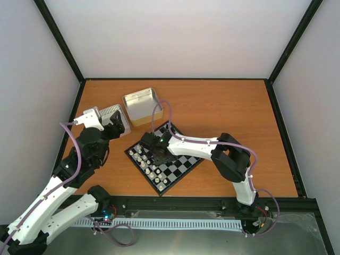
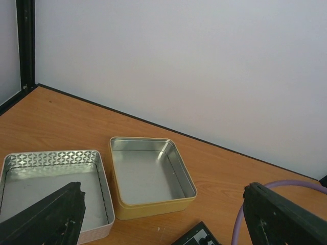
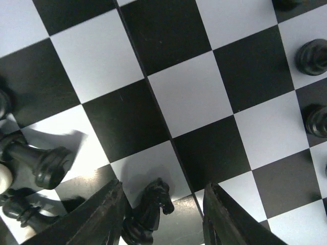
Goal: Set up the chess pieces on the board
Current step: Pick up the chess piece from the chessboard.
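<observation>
Straddling a black knight (image 3: 147, 213), the right gripper (image 3: 163, 210) partly hides its base

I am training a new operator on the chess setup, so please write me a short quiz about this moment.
1. True or false: the left gripper is shut on a chess piece.
2. Multiple choice: which piece sits on the chessboard between the jaws of the right gripper?
A. a white pawn
B. a black knight
C. a white king
3. Short answer: how many open tins are in view?

Key
1. False. Its jaws stand wide apart with nothing between them.
2. B.
3. Two: the gold-sided tin and the patterned tin.
</observation>
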`<state>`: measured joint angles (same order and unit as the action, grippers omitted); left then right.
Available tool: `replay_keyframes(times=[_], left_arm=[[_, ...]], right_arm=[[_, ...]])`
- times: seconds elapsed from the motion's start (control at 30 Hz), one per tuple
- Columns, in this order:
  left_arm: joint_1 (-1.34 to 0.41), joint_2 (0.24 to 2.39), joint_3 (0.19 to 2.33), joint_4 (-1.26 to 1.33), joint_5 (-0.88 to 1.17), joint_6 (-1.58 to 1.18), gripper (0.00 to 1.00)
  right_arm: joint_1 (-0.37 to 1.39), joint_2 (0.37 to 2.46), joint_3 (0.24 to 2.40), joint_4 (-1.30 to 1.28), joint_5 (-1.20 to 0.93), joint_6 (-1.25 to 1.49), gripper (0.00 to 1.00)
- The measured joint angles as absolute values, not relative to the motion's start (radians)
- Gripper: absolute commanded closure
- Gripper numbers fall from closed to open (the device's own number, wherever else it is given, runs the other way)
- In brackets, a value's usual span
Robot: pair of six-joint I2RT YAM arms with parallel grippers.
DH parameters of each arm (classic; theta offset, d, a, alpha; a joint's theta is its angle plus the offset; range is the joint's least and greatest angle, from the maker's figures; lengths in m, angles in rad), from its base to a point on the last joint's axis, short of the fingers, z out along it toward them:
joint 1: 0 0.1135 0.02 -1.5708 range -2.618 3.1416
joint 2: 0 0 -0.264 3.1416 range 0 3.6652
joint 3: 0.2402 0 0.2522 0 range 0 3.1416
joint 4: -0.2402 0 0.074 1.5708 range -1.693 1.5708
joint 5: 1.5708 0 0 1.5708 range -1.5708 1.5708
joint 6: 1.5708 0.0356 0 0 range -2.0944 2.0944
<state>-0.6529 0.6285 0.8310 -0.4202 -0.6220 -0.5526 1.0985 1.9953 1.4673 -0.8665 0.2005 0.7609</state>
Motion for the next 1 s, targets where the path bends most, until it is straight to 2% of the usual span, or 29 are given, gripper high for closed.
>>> replay_keyframes(times=[0.53,0.9,1.0], left_arm=[[-0.653,0.657,0.818,-0.400,-0.617,-0.554,0.14],[-0.653,0.663,0.813,-0.396,-0.597,-0.559,0.14],[-0.653,0.664,0.813,-0.396,-0.595,-0.563,0.14]], right_arm=[[1.099,1.949,1.371,-0.844,0.183,0.768,0.64],[1.098,1.932,1.343,-0.802,0.141,0.694,0.83],[1.099,1.925,1.334,-0.794,0.142,0.682,0.84]])
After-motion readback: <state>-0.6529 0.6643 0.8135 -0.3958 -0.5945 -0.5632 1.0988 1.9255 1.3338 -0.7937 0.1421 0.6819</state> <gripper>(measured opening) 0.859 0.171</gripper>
